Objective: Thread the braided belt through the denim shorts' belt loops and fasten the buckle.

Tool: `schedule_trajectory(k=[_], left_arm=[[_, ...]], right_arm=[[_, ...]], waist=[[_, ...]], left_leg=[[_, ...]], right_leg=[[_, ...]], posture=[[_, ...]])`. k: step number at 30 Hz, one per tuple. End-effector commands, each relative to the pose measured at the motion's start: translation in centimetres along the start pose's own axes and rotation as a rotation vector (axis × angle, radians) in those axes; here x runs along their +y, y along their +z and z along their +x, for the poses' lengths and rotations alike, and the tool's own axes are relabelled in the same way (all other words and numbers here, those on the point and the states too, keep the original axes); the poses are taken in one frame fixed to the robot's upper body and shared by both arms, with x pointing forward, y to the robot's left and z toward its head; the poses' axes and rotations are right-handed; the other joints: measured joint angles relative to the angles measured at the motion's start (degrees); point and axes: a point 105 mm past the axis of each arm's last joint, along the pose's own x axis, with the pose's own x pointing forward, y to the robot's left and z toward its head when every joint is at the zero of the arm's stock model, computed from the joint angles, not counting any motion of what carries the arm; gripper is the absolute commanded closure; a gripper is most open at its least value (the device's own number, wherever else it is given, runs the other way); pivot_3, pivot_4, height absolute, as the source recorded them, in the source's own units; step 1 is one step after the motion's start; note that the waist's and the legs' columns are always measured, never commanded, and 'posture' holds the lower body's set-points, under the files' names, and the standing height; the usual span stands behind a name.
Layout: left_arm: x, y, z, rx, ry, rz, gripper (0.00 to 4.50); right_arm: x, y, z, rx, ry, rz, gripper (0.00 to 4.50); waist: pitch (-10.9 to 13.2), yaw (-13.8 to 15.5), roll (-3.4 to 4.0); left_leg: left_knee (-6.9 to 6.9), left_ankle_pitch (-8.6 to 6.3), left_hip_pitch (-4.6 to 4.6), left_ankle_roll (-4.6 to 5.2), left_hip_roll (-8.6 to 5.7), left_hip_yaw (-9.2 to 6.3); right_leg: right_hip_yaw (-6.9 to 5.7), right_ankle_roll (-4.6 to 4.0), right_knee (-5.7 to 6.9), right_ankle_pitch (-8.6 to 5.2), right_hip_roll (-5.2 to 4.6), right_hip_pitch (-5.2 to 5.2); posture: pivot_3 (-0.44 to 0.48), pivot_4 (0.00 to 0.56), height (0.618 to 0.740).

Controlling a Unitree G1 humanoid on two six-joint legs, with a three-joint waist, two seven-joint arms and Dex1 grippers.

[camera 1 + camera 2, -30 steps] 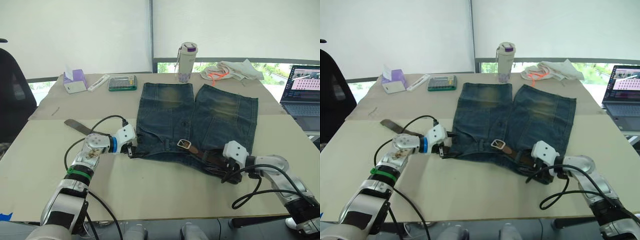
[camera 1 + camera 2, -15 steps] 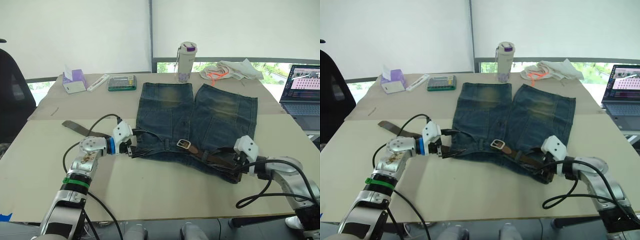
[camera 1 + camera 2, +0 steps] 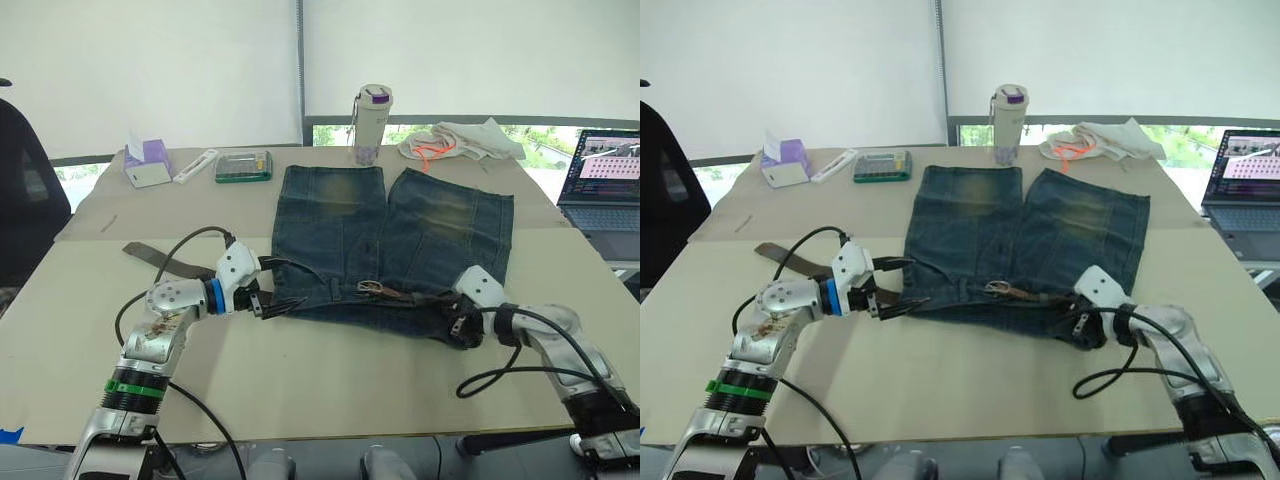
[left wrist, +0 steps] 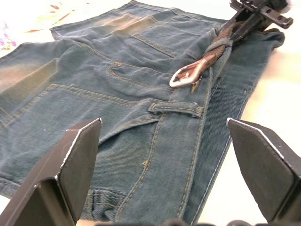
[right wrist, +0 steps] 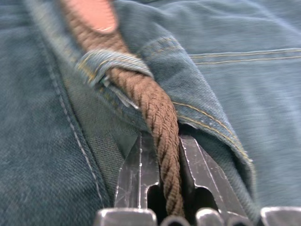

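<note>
I can't read any brand or label on the table; the laptop (image 3: 607,180) screen at the far right edge is lit but illegible, and the lidded bottle (image 3: 373,122) beyond the denim shorts (image 3: 395,240) hides its contents. The shorts lie flat mid-table, waistband toward me. My right gripper (image 5: 162,188) is clamped on the braided belt (image 5: 146,101) at the waistband's right end, the strap running through one of the belt loops (image 5: 110,63) just ahead of the fingers. The buckle (image 4: 186,76) lies on the waistband near the middle. My left gripper (image 3: 268,303) has its fingers (image 4: 70,165) spread wide at the waistband's left end — holding nothing.
</note>
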Motion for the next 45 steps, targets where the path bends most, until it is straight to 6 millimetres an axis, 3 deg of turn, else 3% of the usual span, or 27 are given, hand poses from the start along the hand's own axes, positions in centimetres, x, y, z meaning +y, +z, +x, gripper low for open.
schedule_trajectory(k=[1,5,9,13,18,20,22,30,34,37,41,45], left_arm=[[0.6,1.2,-0.4,-0.03,0.034,0.034,0.0],[0.6,1.2,-0.1,-0.037,0.038,0.033,0.0],[0.6,1.3,0.0,-0.044,0.043,0.031,0.0],[0.7,1.1,-0.3,-0.038,0.055,0.021,0.0],[0.7,0.2,-1.2,-0.013,0.075,0.005,0.0],[0.9,0.0,-1.4,-0.006,0.085,-0.001,0.0],[1.1,-0.1,-1.5,-0.005,0.091,-0.004,0.0],[1.6,0.0,-2.5,-0.018,0.143,-0.039,0.0],[2.4,0.6,-4.1,-0.116,0.299,-0.191,0.0],[4.4,-0.6,-6.3,-0.115,0.559,-0.248,0.0],[6.4,-2.0,-9.2,-0.114,0.862,-0.342,0.0],[8.3,-4.7,-13.3,-0.052,1.227,-0.467,0.0]], right_arm=[[-3.2,-0.9,0.6,0.073,-0.192,0.011,4.49],[-5.1,-1.1,1.5,0.098,-0.296,0.024,4.49],[-5.6,-1.4,1.6,0.095,-0.297,-0.015,4.49],[-3.5,-1.4,0.7,0.057,-0.115,-0.034,4.49],[-1.4,-1.8,-1.8,0.042,0.053,-0.102,4.49],[-1.6,-2.0,-2.4,0.051,0.034,-0.141,3.44],[-2.2,-1.6,-2.6,0.033,0.004,-0.155,2.74],[-1.4,1.0,-5.2,-0.084,0.128,-0.105,0.04],[-0.2,3.7,-6.8,-0.189,0.219,-0.036,0.04],[0.7,6.3,-7.3,-0.332,0.23,0.03,0.04],[2.3,7.6,-7.6,-0.4,0.266,0.056,0.04],[4.7,9.7,-7.1,-0.482,0.338,0.068,0.04]], waist=[[0.0,0.01,0.0],[0.0,0.08,0.0],[0.0,0.27,0.0],[0.0,0.3,0.0],[0.0,0.22,0.0],[0.0,0.18,0.0],[0.0,0.13,0.0],[0.01,0.16,0.01],[0.03,-0.07,0.05],[0.03,-0.02,0.04],[0.04,0.27,0.02],[0.04,0.5,0.01]], left_leg=[[-0.01,0.0,0.0,0.0,0.0,0.0],[-0.01,0.0,0.0,-0.01,-0.02,0.01],[-0.01,0.01,-0.02,-0.01,-0.03,0.0],[-0.01,0.0,-0.03,-0.01,-0.04,0.0],[-0.05,-0.01,-0.03,0.0,-0.01,-0.02],[-0.07,-0.01,-0.02,0.0,0.0,-0.02],[-0.06,-0.01,-0.01,0.0,0.0,-0.01],[-0.09,-0.02,-0.05,0.01,0.03,-0.01],[-0.1,-0.03,-0.05,0.02,0.18,-0.03],[-0.1,-0.03,-0.03,0.01,0.3,-0.01],[-0.1,-0.05,-0.05,-0.03,0.34,-0.03],[-0.1,-0.06,-0.05,-0.05,0.24,-0.02]], right_leg=[[0.0,0.0,0.0,0.0,0.0,-0.01],[0.01,-0.01,0.0,0.01,-0.02,-0.01],[0.01,-0.01,-0.01,0.01,-0.08,0.01],[0.0,-0.01,-0.01,0.01,-0.06,0.02],[-0.03,0.0,-0.02,0.0,-0.03,0.02],[-0.03,0.0,-0.02,0.0,-0.03,0.03],[-0.03,0.0,-0.04,0.0,-0.03,0.04],[-0.02,-0.01,-0.05,0.0,-0.02,-0.01],[0.0,-0.01,-0.04,-0.01,-0.02,-0.01],[0.0,-0.01,-0.03,-0.01,0.01,0.0],[-0.02,-0.01,-0.05,-0.01,0.04,0.0],[-0.01,-0.01,-0.06,-0.01,-0.04,0.0]], posture=[[0.0,0.15,0.74],[0.0,0.15,0.74],[0.0,0.15,0.74],[0.0,0.15,0.74],[0.0,0.15,0.74],[0.0,0.15,0.74],[0.0,0.15,0.74],[0.0,0.15,0.74],[0.0,0.15,0.74],[0.0,0.15,0.74],[0.0,0.15,0.74],[0.0,0.15,0.74]])
